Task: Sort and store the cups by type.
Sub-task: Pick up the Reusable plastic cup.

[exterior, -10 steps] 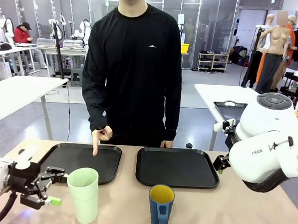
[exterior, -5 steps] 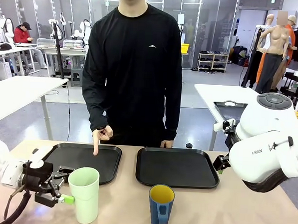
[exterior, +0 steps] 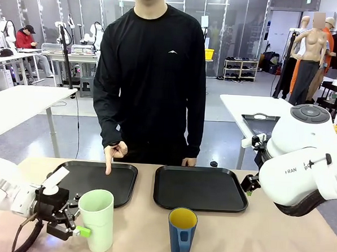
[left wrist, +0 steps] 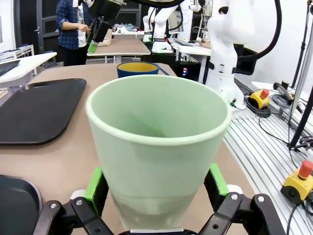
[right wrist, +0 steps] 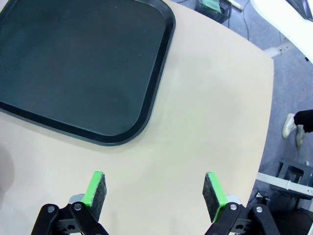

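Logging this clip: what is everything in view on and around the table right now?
tumbler: one, pale mint green, upright near the table's robot-side edge, in front of the left tray.
mug: one, dark blue with yellow inside, upright in front of the right tray.
trays: two, black, side by side towards the person; left tray, right tray.
table: one, tan, holding all of the above.
person's hand: one, finger pointing down at the left tray's far edge.
left end effector: one, black with green pads, open, jaws either side of the tumbler.
right end effector: one, black with green pads, open, over bare table by a tray corner.
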Robot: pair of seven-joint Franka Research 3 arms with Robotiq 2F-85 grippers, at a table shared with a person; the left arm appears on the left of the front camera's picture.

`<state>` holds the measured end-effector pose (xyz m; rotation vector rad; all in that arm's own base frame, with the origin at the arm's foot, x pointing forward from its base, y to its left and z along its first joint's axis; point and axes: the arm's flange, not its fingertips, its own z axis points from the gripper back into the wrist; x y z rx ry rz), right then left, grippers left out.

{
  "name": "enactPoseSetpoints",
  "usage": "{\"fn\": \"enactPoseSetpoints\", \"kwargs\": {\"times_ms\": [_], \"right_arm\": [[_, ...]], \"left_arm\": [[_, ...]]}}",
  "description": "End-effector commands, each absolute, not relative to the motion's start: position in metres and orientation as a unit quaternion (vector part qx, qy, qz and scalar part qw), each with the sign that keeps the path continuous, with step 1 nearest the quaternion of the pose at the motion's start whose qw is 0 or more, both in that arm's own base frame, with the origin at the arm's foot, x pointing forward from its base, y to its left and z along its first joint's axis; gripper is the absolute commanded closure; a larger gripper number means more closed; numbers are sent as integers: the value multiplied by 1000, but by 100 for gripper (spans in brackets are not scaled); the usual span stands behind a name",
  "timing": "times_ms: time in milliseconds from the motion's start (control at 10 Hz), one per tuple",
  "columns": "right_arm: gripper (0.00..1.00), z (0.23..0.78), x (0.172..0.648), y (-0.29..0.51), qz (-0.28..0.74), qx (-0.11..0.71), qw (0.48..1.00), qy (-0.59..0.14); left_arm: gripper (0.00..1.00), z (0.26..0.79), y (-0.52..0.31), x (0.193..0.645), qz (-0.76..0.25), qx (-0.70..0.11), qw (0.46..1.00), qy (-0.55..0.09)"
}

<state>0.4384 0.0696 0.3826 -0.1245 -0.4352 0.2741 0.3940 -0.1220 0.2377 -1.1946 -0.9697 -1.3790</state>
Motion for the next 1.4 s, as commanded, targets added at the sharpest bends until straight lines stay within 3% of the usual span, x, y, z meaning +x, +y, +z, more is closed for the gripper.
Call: {"fn": "enactPoseSetpoints", "kwargs": {"times_ms": [0,800,1300], "right_arm": [[0,382,439,69,134,-61,965,-215],[0,382,439,69,134,-61,965,-215],[0,382,439,69,134,-61,965,-215]], "left_arm": [[0,235,-131,398,-570,-509,496,-412],[0,229,-145,400,-566,-518,489,-414],[50,227,-143,397,-575,-527,480,-402]]}}
